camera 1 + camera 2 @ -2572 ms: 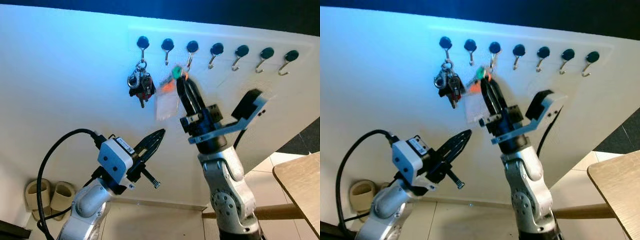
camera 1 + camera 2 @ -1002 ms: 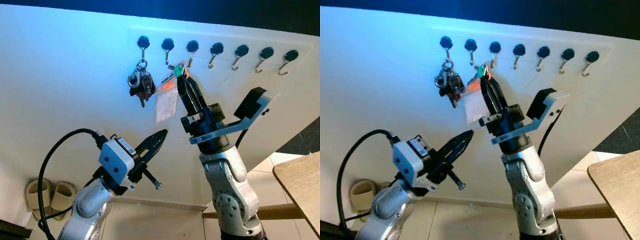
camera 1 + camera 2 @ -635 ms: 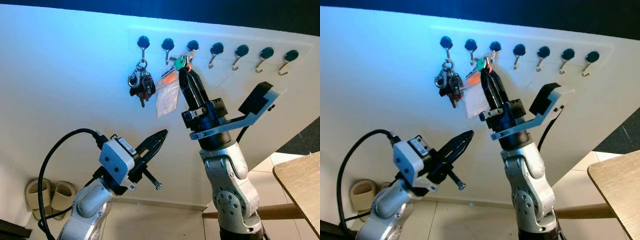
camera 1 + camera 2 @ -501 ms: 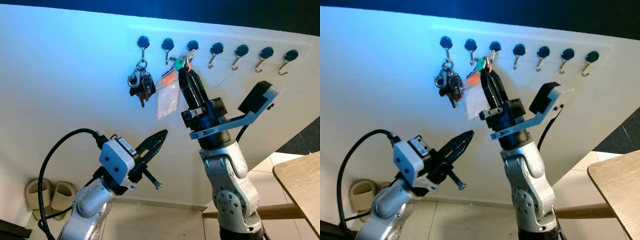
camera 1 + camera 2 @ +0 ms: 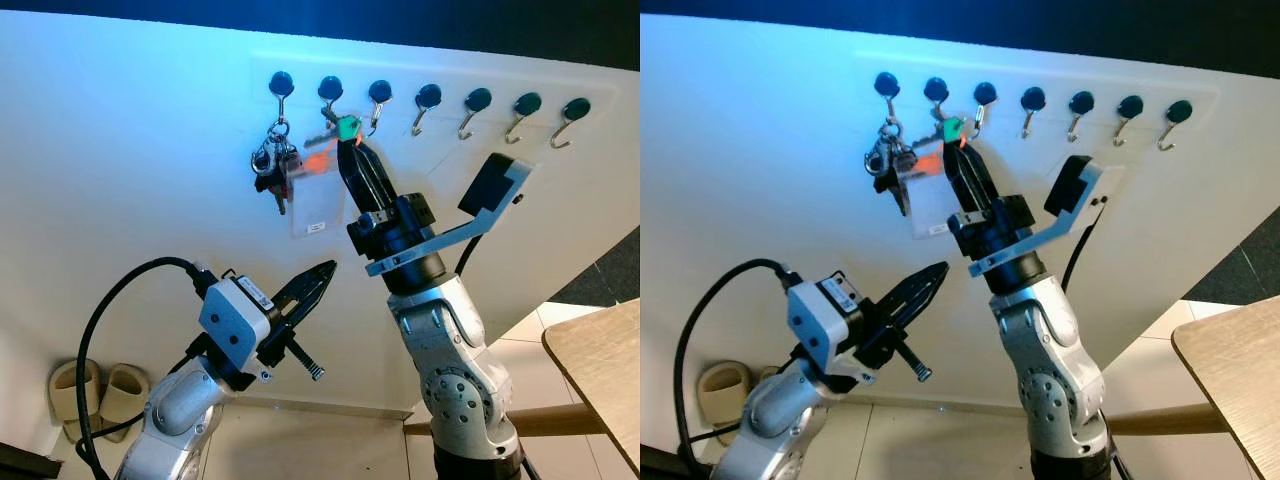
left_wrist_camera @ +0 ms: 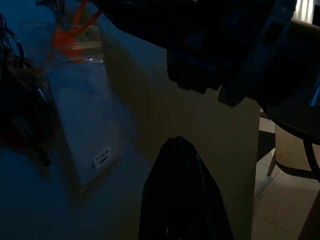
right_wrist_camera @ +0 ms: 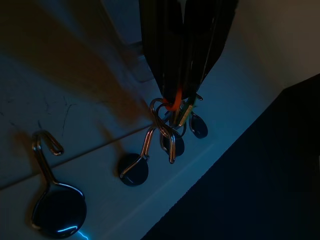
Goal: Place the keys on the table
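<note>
Right end effector (image 5: 347,140) is up at the hook rail, fingers pinched shut on the keys (image 5: 345,128): green-tagged bunch with an orange strap and a clear badge sleeve (image 5: 312,205) dangling below. Bunch sits between the second hook (image 5: 329,92) and the third hook (image 5: 377,95), well apart from the wooden surface (image 5: 600,375) at lower right. From the head views I can't tell if the ring is clear of the hook. Right wrist view adds that: key ring (image 7: 162,112) right at the fingertips, touching or overlapping a hook's wire; it's too dark to call it free. My read: step in hand is unhooking. Lift up and out along the hook's open end before pulling away, keep the pinch firm, watch that the sleeve doesn't snag the other key bunch (image 5: 272,172) on the first hook. Then swing right to the surface. Left end effector (image 5: 312,284) hangs low with fingers closed together, holding nothing. Left wrist view shows the sleeve's small label (image 6: 102,157), unreadable elsewhere.
</note>
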You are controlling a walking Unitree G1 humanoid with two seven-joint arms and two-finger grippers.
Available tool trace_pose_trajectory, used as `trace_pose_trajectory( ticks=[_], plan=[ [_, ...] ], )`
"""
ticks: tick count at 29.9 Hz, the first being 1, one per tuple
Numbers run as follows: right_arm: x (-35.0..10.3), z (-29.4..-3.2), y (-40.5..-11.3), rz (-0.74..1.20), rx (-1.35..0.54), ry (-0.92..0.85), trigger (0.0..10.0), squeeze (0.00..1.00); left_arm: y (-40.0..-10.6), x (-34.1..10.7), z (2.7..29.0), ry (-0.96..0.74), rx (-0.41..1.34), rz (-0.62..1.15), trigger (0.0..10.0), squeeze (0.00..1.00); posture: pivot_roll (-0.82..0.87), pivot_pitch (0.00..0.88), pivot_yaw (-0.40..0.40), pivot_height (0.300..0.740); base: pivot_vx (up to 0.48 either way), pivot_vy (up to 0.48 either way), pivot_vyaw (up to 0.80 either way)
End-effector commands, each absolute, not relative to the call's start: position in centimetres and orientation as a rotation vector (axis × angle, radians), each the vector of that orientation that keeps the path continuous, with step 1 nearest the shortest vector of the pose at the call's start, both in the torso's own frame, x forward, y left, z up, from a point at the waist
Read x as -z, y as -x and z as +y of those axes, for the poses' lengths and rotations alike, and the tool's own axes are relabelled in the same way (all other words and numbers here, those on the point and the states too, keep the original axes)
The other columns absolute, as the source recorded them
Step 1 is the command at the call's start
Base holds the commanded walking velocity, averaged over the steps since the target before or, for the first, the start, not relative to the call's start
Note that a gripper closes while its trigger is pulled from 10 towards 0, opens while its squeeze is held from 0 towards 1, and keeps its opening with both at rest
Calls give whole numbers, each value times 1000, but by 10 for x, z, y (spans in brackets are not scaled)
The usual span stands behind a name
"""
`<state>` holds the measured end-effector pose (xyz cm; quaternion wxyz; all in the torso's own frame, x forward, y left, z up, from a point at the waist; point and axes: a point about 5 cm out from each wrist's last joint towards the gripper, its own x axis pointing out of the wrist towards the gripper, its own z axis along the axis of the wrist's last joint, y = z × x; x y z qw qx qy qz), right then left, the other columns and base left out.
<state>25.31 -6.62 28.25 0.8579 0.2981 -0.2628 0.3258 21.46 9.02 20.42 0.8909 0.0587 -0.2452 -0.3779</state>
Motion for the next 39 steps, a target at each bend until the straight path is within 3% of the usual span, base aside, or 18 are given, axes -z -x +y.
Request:
trace_pose_trajectory(
  ticks=[1,7,14,22,39],
  plan=[
    [-289,-65,-249,-580,-712,-643,10000,0,-211,-202,90,-135,804,-496,10000,0,79,159,-50,740,0,0,0],
    [-295,-69,-245,-598,-718,-645,10000,0,-210,-203,90,-133,806,-496,10000,0,77,160,-48,740,0,0,0],
    [-302,-77,-251,-575,-688,-809,10000,0,-211,-203,90,-134,807,-496,10000,0,78,161,-49,740,0,0,0],
    [-313,-81,-246,-664,-688,-779,10000,0,-211,-203,90,-134,807,-494,10000,0,80,162,-47,740,0,0,0],
    [-326,-75,-244,-634,-789,-866,10000,0,-211,-202,89,-134,813,-491,10000,0,80,162,-48,740,0,0,0]
  ],
)
